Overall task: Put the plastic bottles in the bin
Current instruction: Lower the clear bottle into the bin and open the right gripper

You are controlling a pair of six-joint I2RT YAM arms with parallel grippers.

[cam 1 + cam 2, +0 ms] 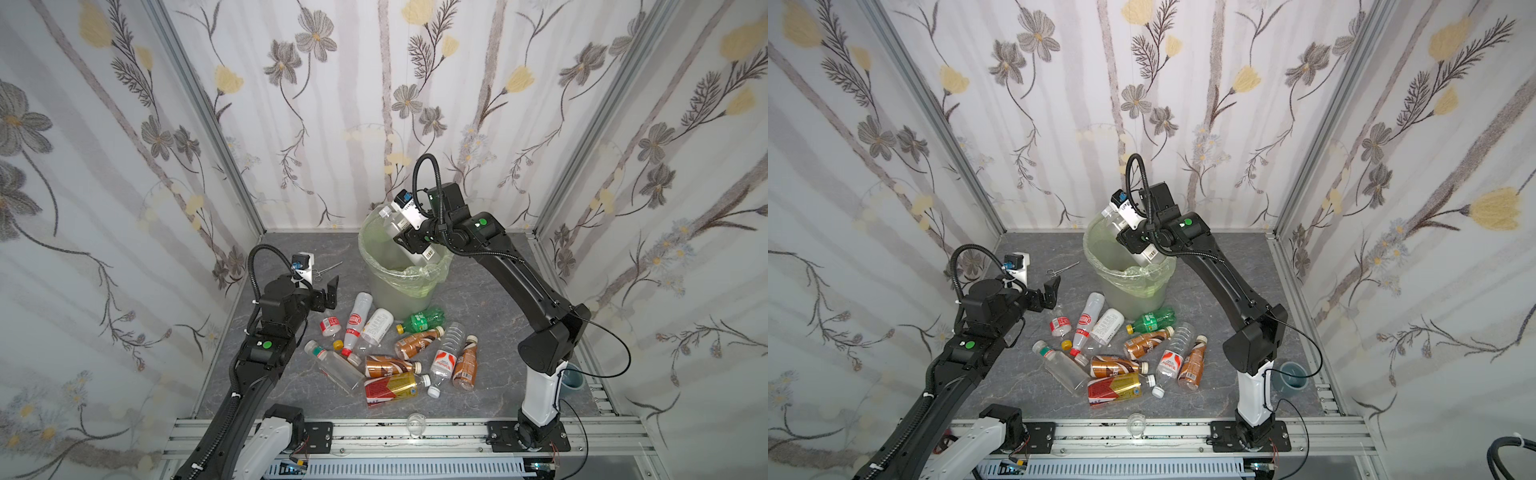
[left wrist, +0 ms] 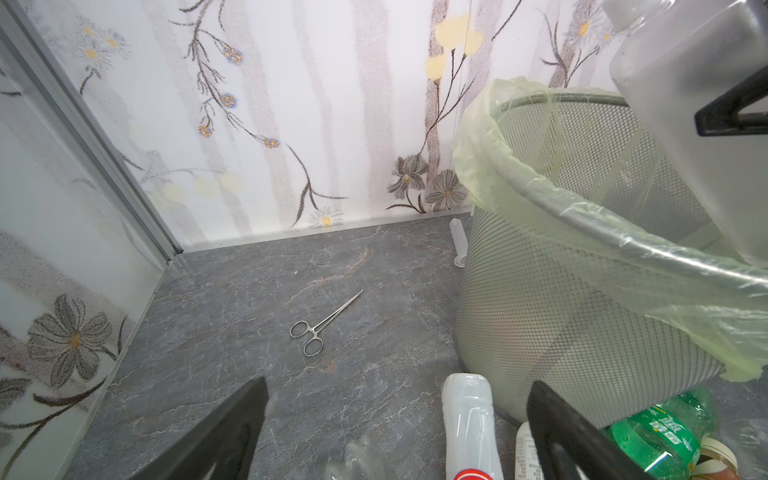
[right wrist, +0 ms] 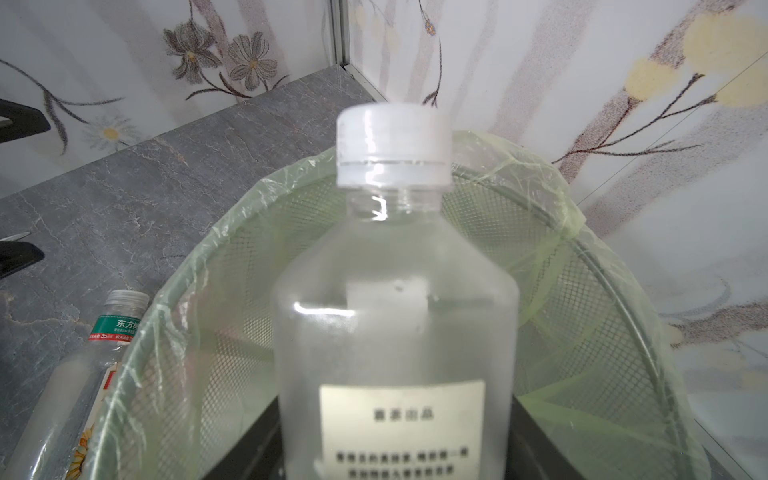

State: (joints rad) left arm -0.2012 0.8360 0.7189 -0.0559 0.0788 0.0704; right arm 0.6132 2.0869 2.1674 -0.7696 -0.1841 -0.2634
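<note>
My right gripper (image 1: 408, 240) (image 3: 399, 436) is shut on a frosted clear plastic bottle (image 1: 392, 224) (image 1: 1113, 222) (image 3: 395, 291) with a white cap. It holds the bottle tilted over the mouth of the bin (image 1: 386, 291) (image 1: 1121, 291) (image 3: 623, 291), a mesh basket with a light green liner. Several more plastic bottles (image 1: 395, 353) lie on the floor in front of the bin: a green one (image 1: 422, 319), a red-gold one (image 1: 390, 388), brown ones and clear ones. Left of the bin my left gripper (image 1: 328, 293) (image 2: 399, 415) hangs open and empty above a pale red-labelled bottle (image 2: 469, 415).
Metal forceps (image 1: 328, 268) (image 2: 324, 324) lie on the floor left of the bin. A small glass cup (image 1: 415, 424) stands on the front rail. By the right arm's base is a grey-blue cup (image 1: 575, 378). A yellow cap (image 1: 338, 344) sits on the clear red-labelled bottle by my left gripper. Walls close three sides.
</note>
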